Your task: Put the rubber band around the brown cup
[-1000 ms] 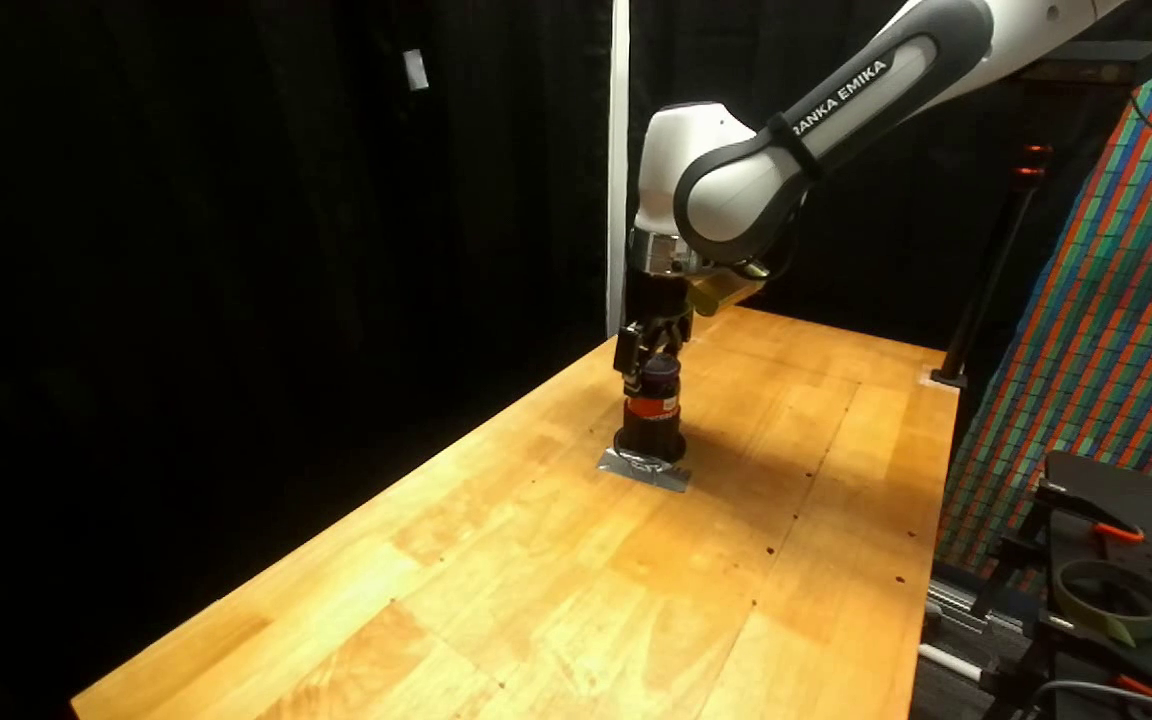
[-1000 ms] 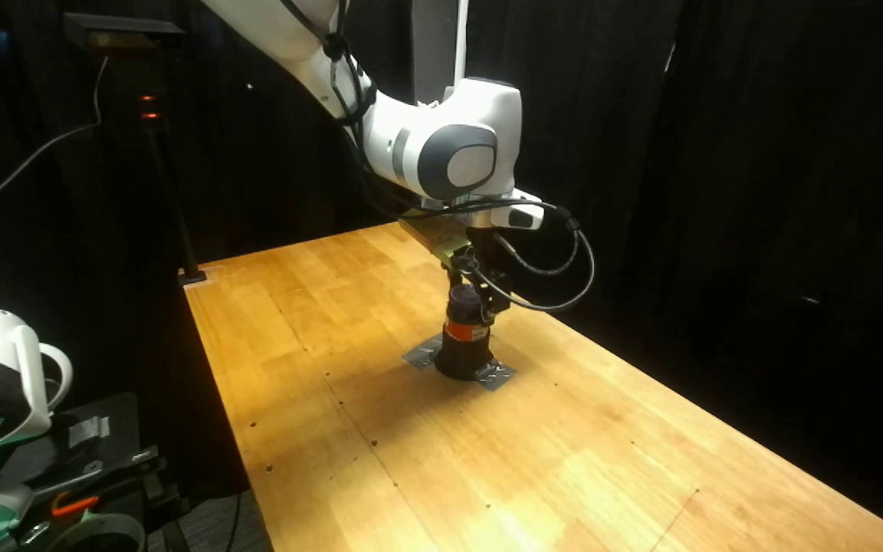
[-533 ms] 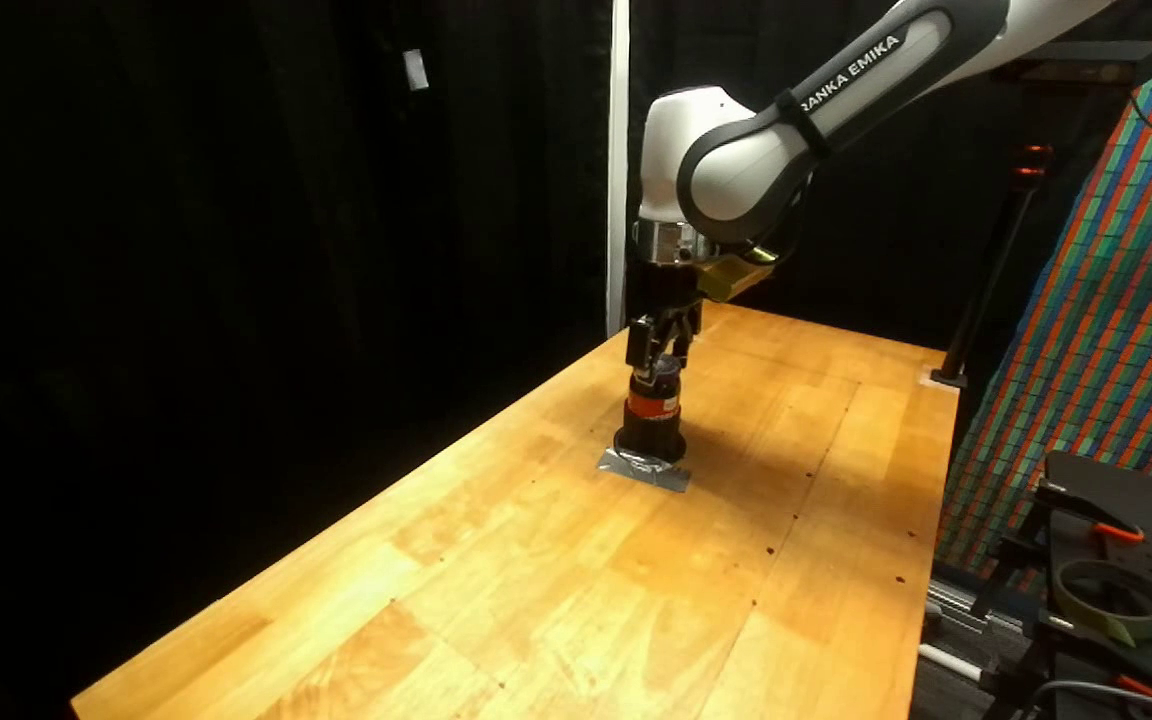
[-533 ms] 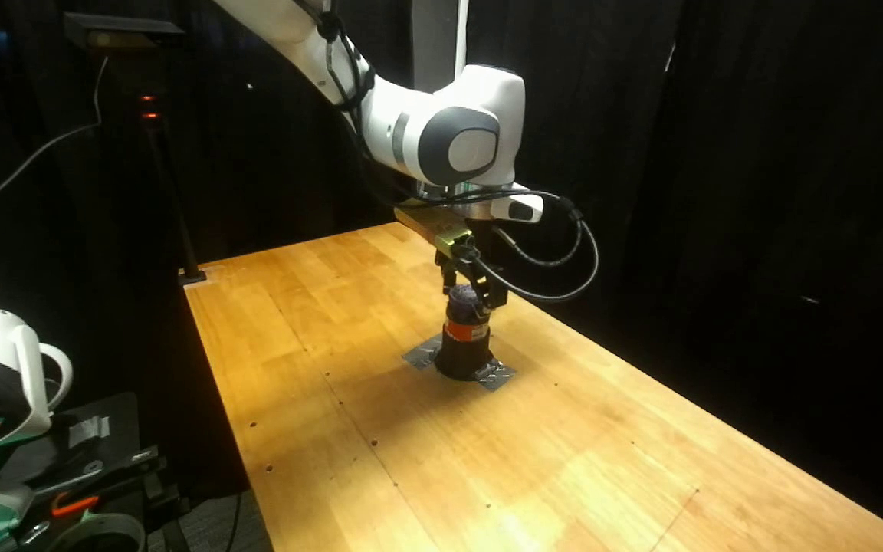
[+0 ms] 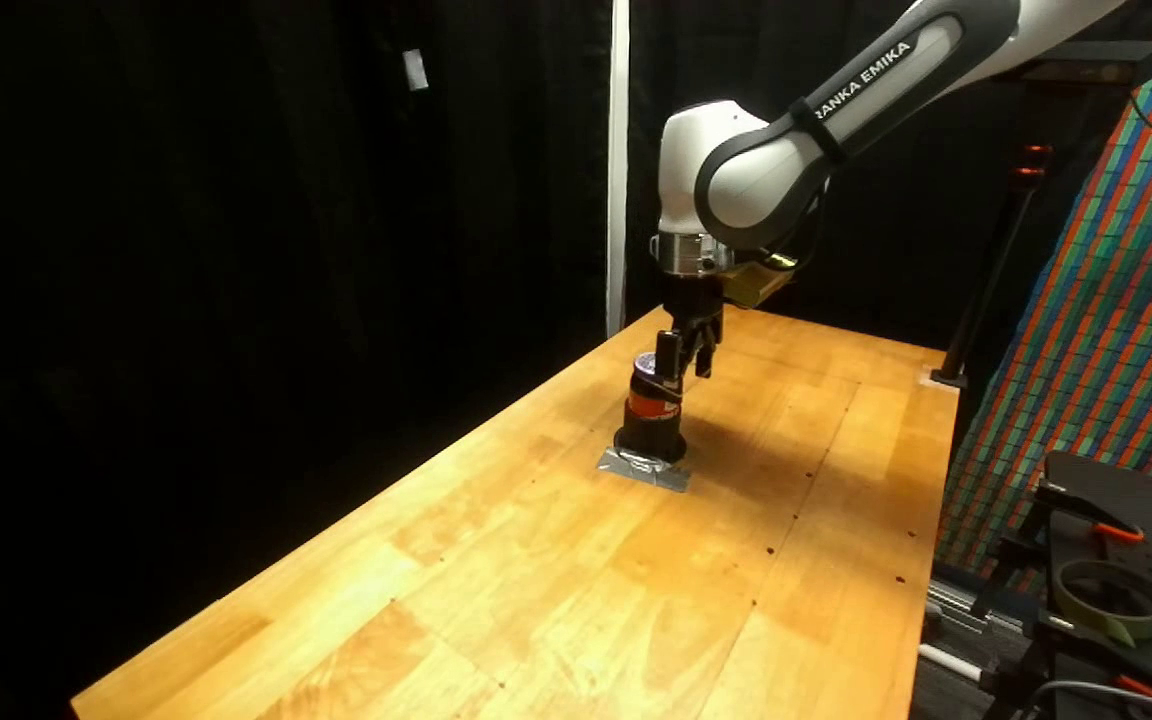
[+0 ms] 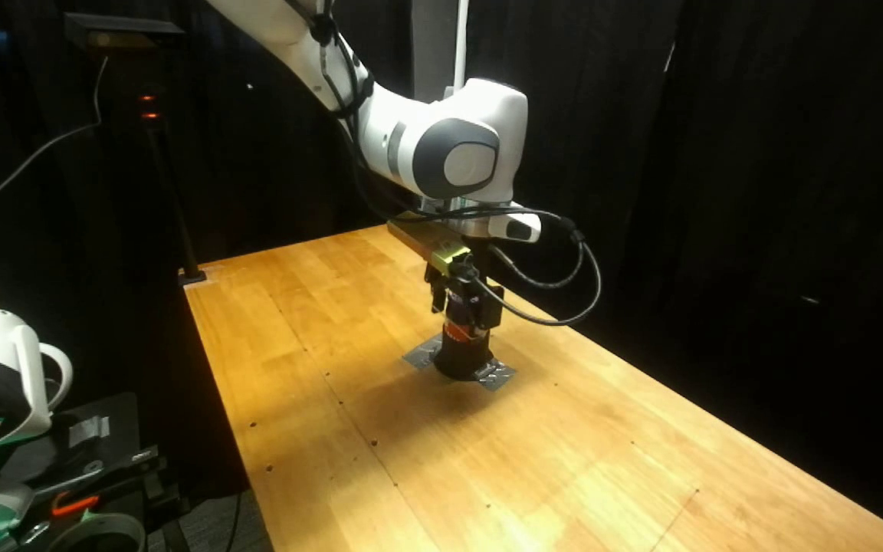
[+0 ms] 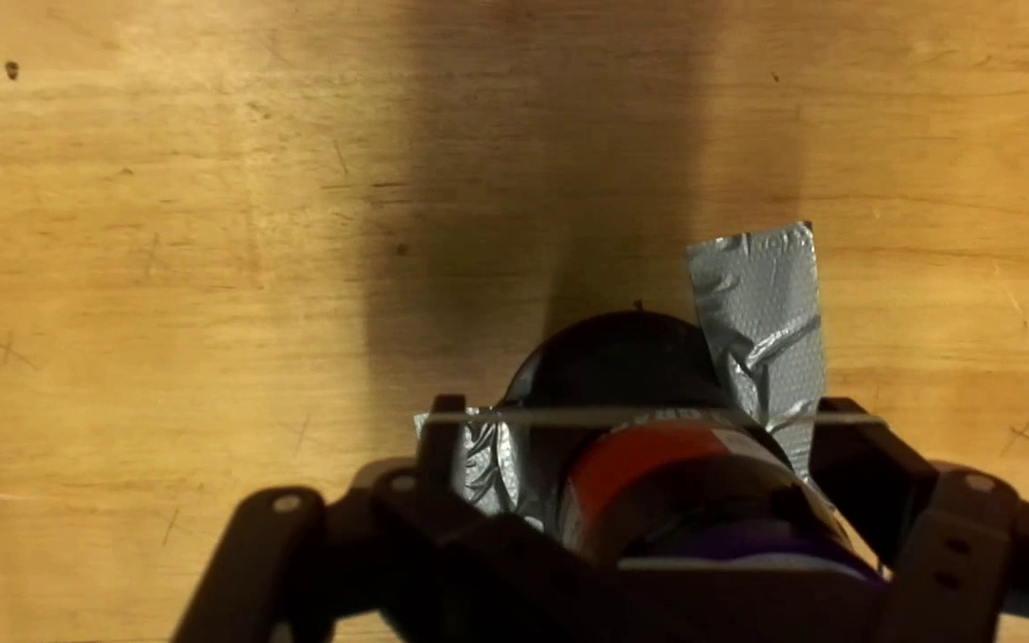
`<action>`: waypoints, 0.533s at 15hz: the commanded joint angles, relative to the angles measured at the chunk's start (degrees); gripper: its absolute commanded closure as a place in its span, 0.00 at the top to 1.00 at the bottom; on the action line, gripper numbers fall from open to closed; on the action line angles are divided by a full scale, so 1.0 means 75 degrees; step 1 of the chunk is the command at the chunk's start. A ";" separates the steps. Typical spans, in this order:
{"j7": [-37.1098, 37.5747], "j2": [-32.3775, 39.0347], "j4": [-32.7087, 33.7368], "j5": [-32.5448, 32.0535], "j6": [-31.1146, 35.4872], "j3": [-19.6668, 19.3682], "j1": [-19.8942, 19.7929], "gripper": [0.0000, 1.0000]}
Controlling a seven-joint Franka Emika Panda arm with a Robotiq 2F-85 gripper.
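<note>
The brown cup [image 5: 652, 408], dark with an orange-red stripe, stands upright in a black taped base; it also shows in an exterior view [image 6: 463, 354] and in the wrist view [image 7: 648, 455]. My gripper [image 7: 644, 417] is open, its fingers apart on either side of the cup. The rubber band [image 7: 586, 416], a thin pale strip, is stretched between the fingertips and crosses in front of the cup. In an exterior view the gripper [image 5: 688, 366] is at the height of the cup's upper part and hides part of it. The band's far side is not clearly visible.
Silver tape [image 5: 644, 470] fixes the base to the wooden table [image 5: 576, 600]; it also shows in the wrist view [image 7: 765, 321]. A dark post [image 6: 169, 199] stands at the table's far corner. A looped cable [image 6: 595, 284] hangs beside the wrist.
My gripper first rose a little, then moved off sideways and came down beside the cup, uncovering its pale top in an exterior view. The cup's base has not moved.
</note>
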 commanded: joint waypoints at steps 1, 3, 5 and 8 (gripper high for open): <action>-0.0200 -0.0571 -0.0870 0.0056 0.0491 0.0045 -0.0144 0.75; -0.0276 -0.0859 -0.1382 0.0102 0.1000 0.0062 -0.0212 0.58; -0.0413 -0.1196 -0.1977 0.0222 0.1651 0.0117 -0.0308 0.42; -0.0722 -0.1662 -0.2934 0.0680 0.2913 0.0274 -0.0543 0.18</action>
